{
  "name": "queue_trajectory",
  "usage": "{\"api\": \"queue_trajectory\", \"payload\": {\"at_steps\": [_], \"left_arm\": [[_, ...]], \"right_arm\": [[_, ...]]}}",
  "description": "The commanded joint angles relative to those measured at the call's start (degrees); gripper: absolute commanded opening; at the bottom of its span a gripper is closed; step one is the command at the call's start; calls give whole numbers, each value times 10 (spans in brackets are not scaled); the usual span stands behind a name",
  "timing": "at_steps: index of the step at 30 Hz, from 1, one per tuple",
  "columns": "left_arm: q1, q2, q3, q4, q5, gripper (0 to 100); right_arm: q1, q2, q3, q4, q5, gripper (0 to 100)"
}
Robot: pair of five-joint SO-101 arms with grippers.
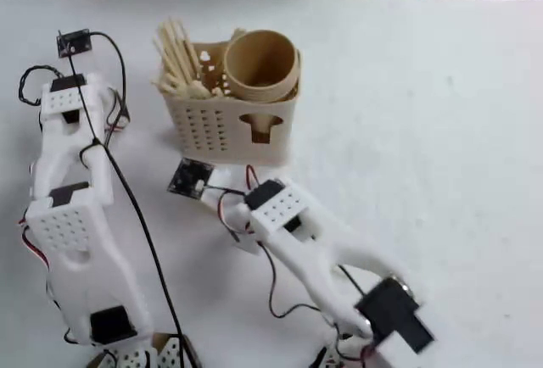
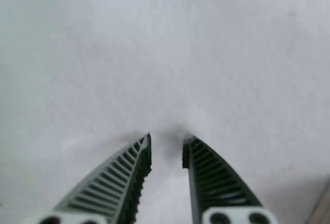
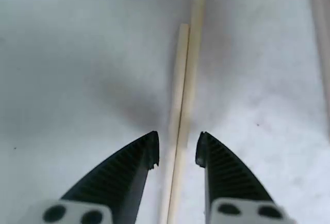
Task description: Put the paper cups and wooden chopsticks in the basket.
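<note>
Right gripper [image 3: 177, 149] released, jaws straddling the wooden chopsticks [image 3: 184, 79]. Sticks likely light, stiff, thin, prone to rolling; pinch both together mid-length.

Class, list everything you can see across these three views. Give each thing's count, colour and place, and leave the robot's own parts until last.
table: one, white, under everything.
basket: one, beige with holes, far middle of the table.
paper cups: nested, count unclear, tan, in the basket.
bundled chopsticks: many, pale wood, standing in the basket beside the cups.
loose chopsticks: two, pale wood, side by side on the table.
left arm: one, white, left of the basket.
right arm: one, white, just in front of the basket.
left hand: one, dark, open over bare table.
right hand: one, dark, open, straddling the loose chopsticks.
</note>
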Motion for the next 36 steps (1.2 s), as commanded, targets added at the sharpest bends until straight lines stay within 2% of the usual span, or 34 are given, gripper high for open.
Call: {"api": "queue_trajectory", "payload": {"at_steps": [1,7,11,17,20,28,36], "left_arm": [[-5,-2,-1,-8,-1,120],[-5,-2,-1,-8,-1,120],[-5,-2,-1,-7,-1,120],[-5,-2,-1,-7,-1,120],[-4,-2,-1,-8,-1,120],[-4,-2,-1,-9,-1,120],[-3,-2,-1,-9,-1,120]], "right_arm": [[12,26,-9,-28,7,125],[45,33,-14,-28,7,119],[64,33,-15,-28,4,17],[68,14,-15,-23,2,15],[72,-49,-12,0,0,16],[67,-262,-11,73,-62,16],[66,-441,-28,91,-62,16]]}}
